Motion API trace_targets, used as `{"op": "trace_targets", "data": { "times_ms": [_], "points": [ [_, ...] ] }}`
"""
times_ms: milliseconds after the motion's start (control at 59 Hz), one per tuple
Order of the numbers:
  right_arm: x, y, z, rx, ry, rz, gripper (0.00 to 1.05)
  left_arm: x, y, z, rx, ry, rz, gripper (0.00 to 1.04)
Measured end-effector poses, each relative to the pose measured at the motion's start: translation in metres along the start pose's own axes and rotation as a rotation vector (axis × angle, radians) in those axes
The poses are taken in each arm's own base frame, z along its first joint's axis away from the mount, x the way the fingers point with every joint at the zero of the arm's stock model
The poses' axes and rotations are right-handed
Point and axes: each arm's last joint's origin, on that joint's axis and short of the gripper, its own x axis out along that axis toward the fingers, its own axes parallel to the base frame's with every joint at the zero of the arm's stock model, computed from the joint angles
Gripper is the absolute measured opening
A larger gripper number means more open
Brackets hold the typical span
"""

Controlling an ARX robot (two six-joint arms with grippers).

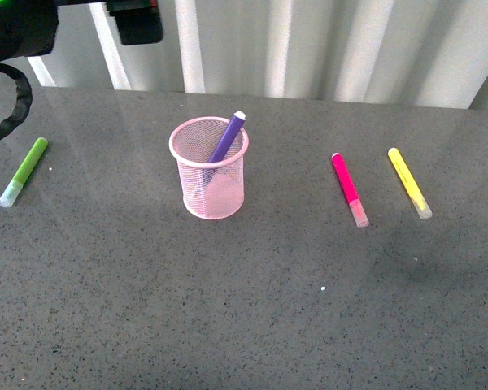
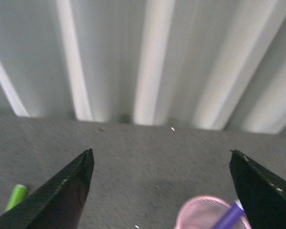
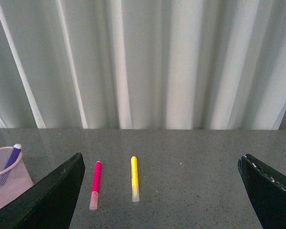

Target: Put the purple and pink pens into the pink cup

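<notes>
The dark purple highlighter-style pen [image 1: 226, 138] is already standing tilted in the pale pink wire-mesh cup [image 1: 214, 191], its white tip leaning over the far rim. The magenta-pink pen with a clear cap [image 1: 348, 187] lies flat on the grey speckled table [image 1: 244, 325], well to the right of the cup and near the yellow marker [image 1: 408, 181].

The step in hand is judged to be the pickup of that pink pen. Both claws are spread wide and empty. The left claw [image 2: 160, 151] appears to be held off to the left of the cup, though that view is blurred. The right claw [image 3: 163, 154] faces the pink and yellow pens.

The right claw is best lowered over the pink pen's coloured body, jaws set crosswise to its length, with the yellow marker left untouched. At the cup, the pen should be tipped upright and released into the open side, away from the purple pen.
</notes>
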Motion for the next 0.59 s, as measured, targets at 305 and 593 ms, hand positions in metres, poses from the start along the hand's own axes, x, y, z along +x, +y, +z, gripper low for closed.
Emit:
{"op": "trace_targets", "data": {
  "times_ms": [305, 593],
  "points": [
    [0.0, 0.0, 0.0, 0.0, 0.0, 0.0, 0.98, -0.065, 0.046, -0.012, 0.056, -0.113, 0.058, 0.34],
    [0.0, 0.0, 0.0, 0.0, 0.0, 0.0, 0.98, -0.11, 0.066, -0.024, 0.068, -0.107, 0.051, 0.04]
  ]
}}
